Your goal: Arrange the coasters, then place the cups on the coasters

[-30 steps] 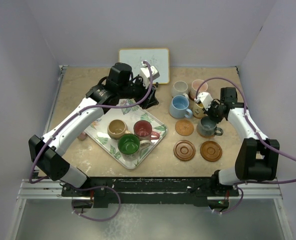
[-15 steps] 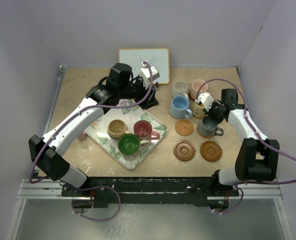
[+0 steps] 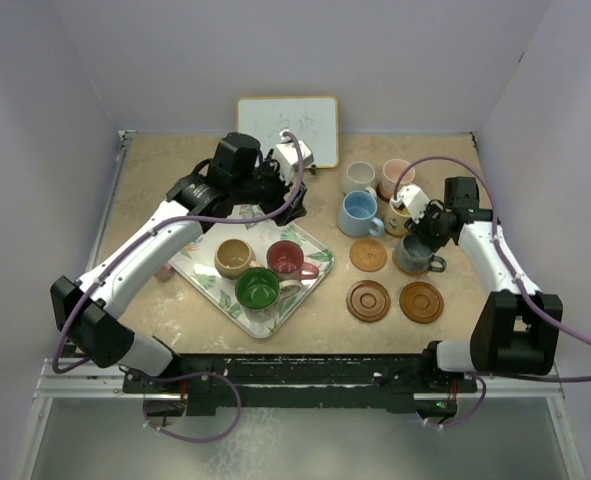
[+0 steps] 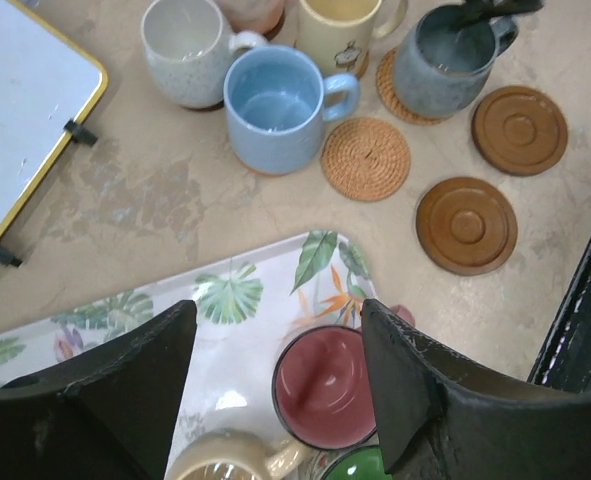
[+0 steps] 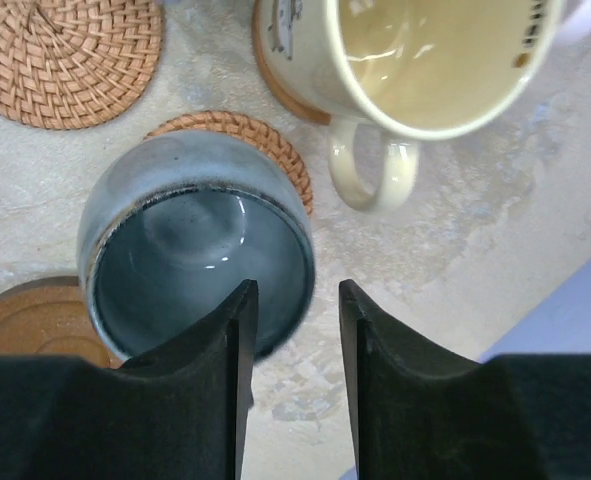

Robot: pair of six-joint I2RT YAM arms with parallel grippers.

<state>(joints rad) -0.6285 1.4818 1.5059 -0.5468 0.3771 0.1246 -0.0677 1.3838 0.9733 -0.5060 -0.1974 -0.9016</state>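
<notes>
My right pincer [image 5: 295, 295] stands parted, gripping nothing, at the lower-right rim of the dark grey-blue glazed ceramic mug [image 5: 195, 255]. The mug sits mid-frame on a round woven rattan coaster [image 5: 250, 130]. It lies up-left of the pincer, so I judge a clean retreat goes straight up.

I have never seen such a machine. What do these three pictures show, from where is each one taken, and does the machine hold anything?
These are two robot arms fixed at the near edge of a table. One picture looks down from above; the others come from a camera on each wrist. The left arm hangs over a leafy tray carrying a tan cup, a red cup and a green cup; its jaws are open, empty. The right arm is above a grey-blue cup standing on a woven coaster; its jaws are open astride the rim, gripping nothing. A yellow cup stands beside it.
</notes>
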